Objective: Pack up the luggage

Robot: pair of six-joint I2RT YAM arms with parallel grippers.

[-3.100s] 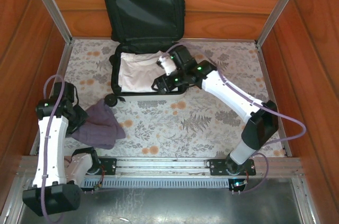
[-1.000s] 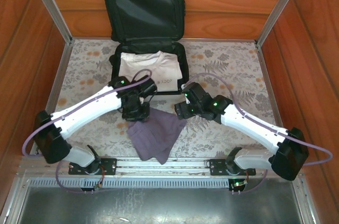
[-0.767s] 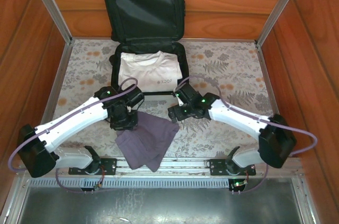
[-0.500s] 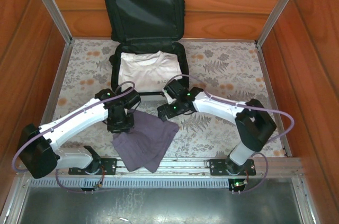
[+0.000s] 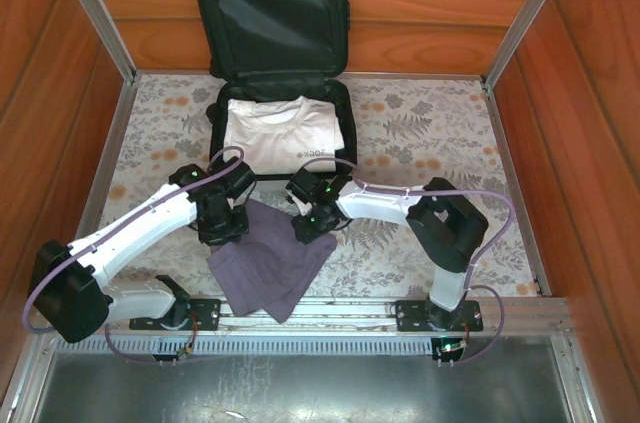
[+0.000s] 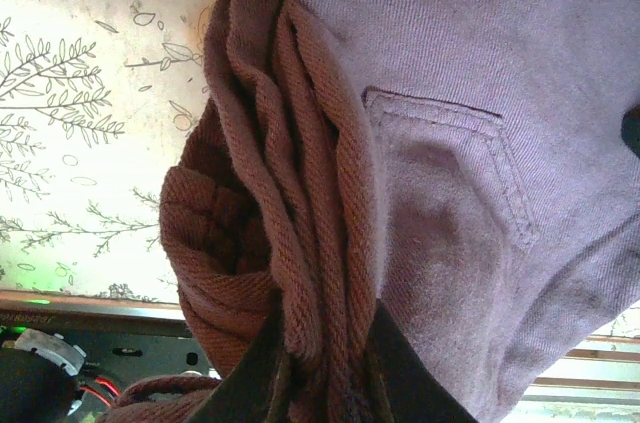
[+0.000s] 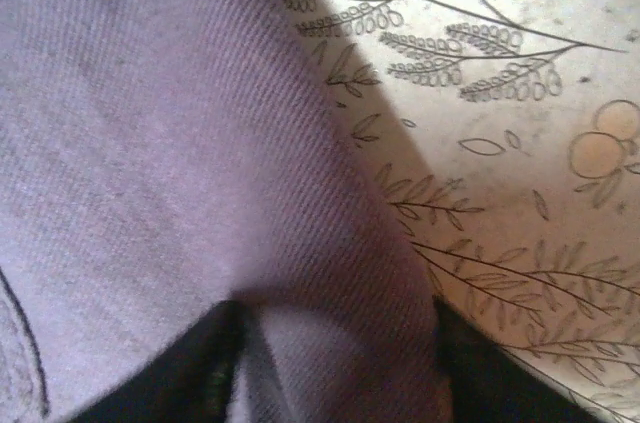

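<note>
From above, the luggage [image 5: 272, 18] stood open at the far end of the table [image 5: 440, 143]. Its black-lined lid leaned upright against the wooden back wall, and the lower half lay flat with a folded white shirt [image 5: 278, 133] inside. In front of it, apart from the case, a purple garment [image 5: 270, 268] lay spread on the flowered table cover. The left gripper [image 5: 228, 228] held the garment's upper left corner raised above the table. The right gripper [image 5: 305, 228] was at its upper right corner, with that arm doubled back on itself.

Seen from the left wrist, the left gripper [image 6: 322, 368] was clamped on a thick bunch of the purple garment. The folds were squeezed into ropes between its fingers [image 6: 258, 383]. A stitched pocket [image 6: 440, 183] showed on the flatter cloth to the right.

Seen from the right wrist, the right gripper [image 7: 335, 363] had its two dark fingers [image 7: 175, 373] on either side of an edge of the purple garment. The cloth filled the gap between them, with leafy table print beside it. I couldn't tell whether the jaws had really pinched it or merely straddled it.
</note>
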